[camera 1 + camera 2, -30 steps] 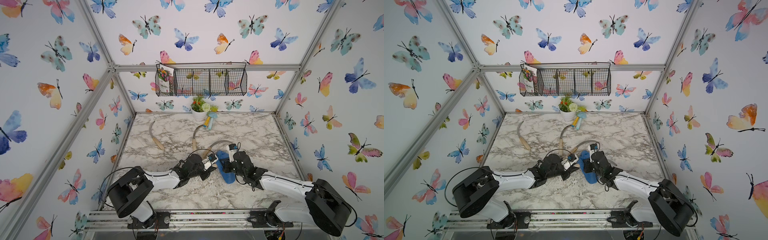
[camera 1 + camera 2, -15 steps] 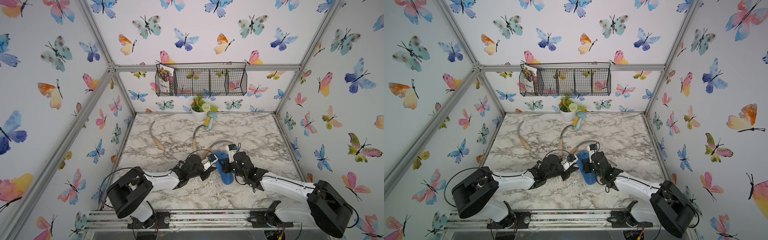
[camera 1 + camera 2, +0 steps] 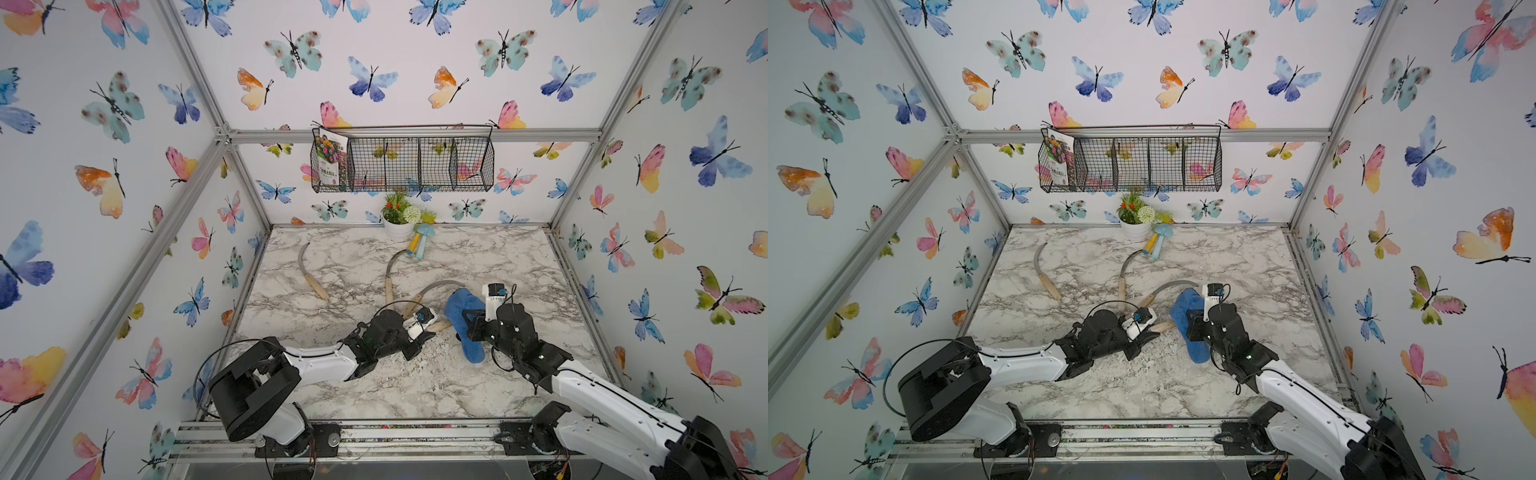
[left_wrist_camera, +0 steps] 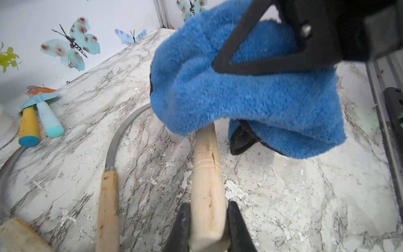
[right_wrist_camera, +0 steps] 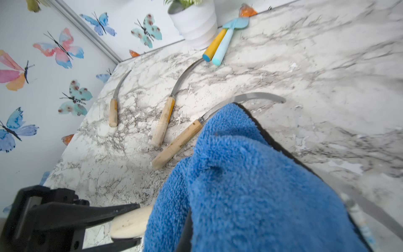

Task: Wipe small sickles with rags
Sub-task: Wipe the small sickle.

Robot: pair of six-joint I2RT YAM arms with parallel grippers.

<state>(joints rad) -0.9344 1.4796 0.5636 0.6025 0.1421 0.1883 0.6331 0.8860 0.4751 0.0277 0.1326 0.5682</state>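
Slippage looked the likeliest trouble: the left gripper was clamped on only the butt end of the held sickle, so drag from the thick blue rag could twist the pale handle or pull it out of the jaws. Terry loops might also snag on the blade, which was partly hidden under the cloth. The right gripper was closed on the rag, which draped over the sickle just ahead of the left jaws. The three other sickles lay loose on the table nearby
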